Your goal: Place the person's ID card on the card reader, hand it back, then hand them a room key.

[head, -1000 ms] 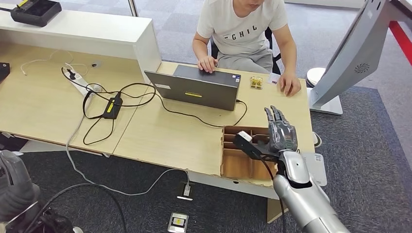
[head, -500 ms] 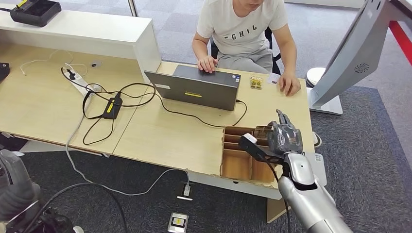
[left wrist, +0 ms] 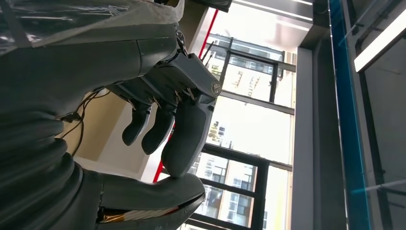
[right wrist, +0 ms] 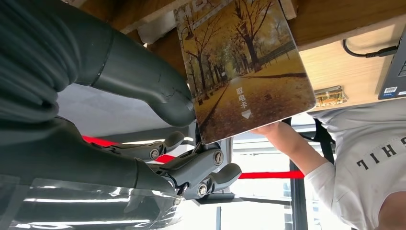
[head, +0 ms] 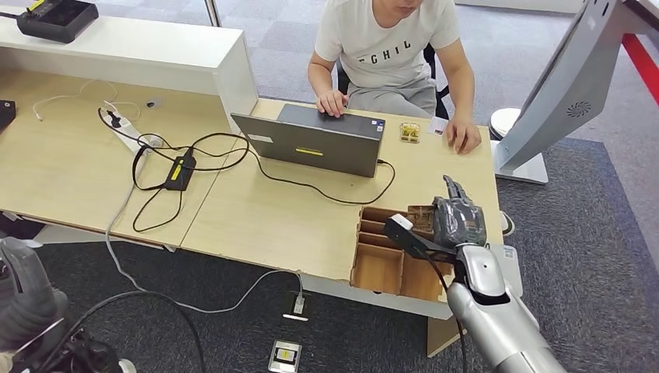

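- You see the room key card, printed with yellow autumn trees, pinched between the thumb and the fingers of the right hand; the fingers are closed on it.
- The right hand is over the wooden organizer box, at its far right corner, and the card reaches down toward a compartment there.
- The organizer box sits at the near edge of the light wood desk.
- Beyond the box, a grey laptop stands open toward the person in a white T-shirt, who sits at the far side of the desk.
- The person's one hand is on the laptop; the other rests on the desk beside a white card and a small yellow object.
- Left of the box, black cables and a power strip lie on the desk.
- The floor under the desk is grey carpet.
- The left hand holds nothing; its fingers are bent, the index fingertip touching the thumb, with windows behind it.
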{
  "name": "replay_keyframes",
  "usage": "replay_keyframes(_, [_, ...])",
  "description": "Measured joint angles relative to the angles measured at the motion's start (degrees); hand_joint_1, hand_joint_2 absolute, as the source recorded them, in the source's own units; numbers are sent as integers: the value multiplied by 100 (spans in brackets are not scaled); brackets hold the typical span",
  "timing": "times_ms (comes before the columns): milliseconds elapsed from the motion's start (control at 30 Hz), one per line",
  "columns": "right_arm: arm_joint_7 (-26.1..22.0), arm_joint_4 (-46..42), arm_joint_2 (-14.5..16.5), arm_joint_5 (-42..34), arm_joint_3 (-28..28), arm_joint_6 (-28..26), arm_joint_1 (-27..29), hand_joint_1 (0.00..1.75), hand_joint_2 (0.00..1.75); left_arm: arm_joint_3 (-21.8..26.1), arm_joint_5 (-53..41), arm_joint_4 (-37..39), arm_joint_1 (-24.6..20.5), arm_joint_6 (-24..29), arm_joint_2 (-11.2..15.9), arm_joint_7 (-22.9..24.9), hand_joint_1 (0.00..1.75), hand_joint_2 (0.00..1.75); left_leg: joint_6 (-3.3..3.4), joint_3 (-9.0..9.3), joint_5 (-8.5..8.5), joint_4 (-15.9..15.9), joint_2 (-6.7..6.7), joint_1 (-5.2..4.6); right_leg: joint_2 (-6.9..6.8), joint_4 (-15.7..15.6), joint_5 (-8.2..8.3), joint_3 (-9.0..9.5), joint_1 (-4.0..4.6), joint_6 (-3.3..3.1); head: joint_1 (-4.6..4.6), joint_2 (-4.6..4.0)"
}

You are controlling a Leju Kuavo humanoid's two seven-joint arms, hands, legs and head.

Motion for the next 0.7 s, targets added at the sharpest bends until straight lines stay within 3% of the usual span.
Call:
replay_keyframes(33, [1, 0, -2, 0, -2, -5, 0, 149, 175, 0, 7, 11, -5, -4, 1, 0, 141, 175, 0, 0, 0, 0, 0, 0, 0, 0, 0, 0, 0, 0, 0, 0])
replay_keyframes(67, [3, 0, -3, 0, -3, -14, 0, 125, 175, 0, 10, 23, -11, -9, 1, 0, 141, 175, 0, 0, 0, 0, 0, 0, 0, 0, 0, 0, 0, 0, 0, 0])
replay_keyframes(167, [27, 0, -9, 20, -10, -46, 0, 27, 175, 0, 20, 53, -31, -26, 2, 0, 141, 175, 0, 0, 0, 0, 0, 0, 0, 0, 0, 0, 0, 0, 0, 0])
replay_keyframes(200, [45, 0, -13, 40, -13, -53, 1, 7, 175, 0, 22, 62, -40, -32, 2, 0, 142, 175, 0, 1, 0, 0, 0, 0, 0, 0, 0, 0, 0, 0, -1, 0])
replay_keyframes(267, [102, 0, -26, 111, -19, -56, 4, 0, 175, 0, 22, 80, -58, -38, 2, -1, 143, 175, 0, 0, 0, 0, 0, 0, 0, 0, 0, 0, 0, 0, 1, 0])
replay_keyframes(700, [565, -446, -290, 662, -101, 22, -27, 0, 175, -2, 18, 92, -48, 93, 13, -1, 145, 175, 0, 0, 3, 1, 2, -1, 3, 0, 6, 1, -1, 2, 1, 0])
